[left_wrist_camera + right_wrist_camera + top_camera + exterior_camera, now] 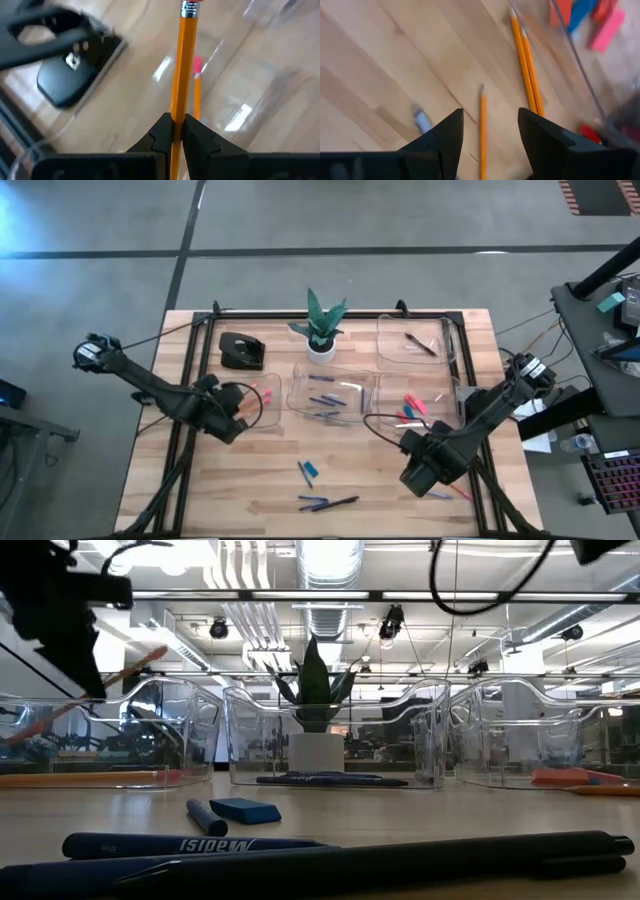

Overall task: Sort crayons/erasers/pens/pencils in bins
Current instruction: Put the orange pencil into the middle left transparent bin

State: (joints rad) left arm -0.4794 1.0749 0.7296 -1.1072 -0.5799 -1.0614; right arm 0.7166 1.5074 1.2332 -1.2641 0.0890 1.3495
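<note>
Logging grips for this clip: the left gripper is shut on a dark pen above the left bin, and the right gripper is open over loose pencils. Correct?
Not quite. The left gripper is shut on an orange pencil, not a pen; the left wrist view shows it. The rest stands.

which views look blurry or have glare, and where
Left wrist view: black desk object smeared, glare streaks on the clear plastic bin, orange pencil in the left claw sharp. Right wrist view: pink and blue erasers blurred. Low view: nearest dark pen soft.
</note>
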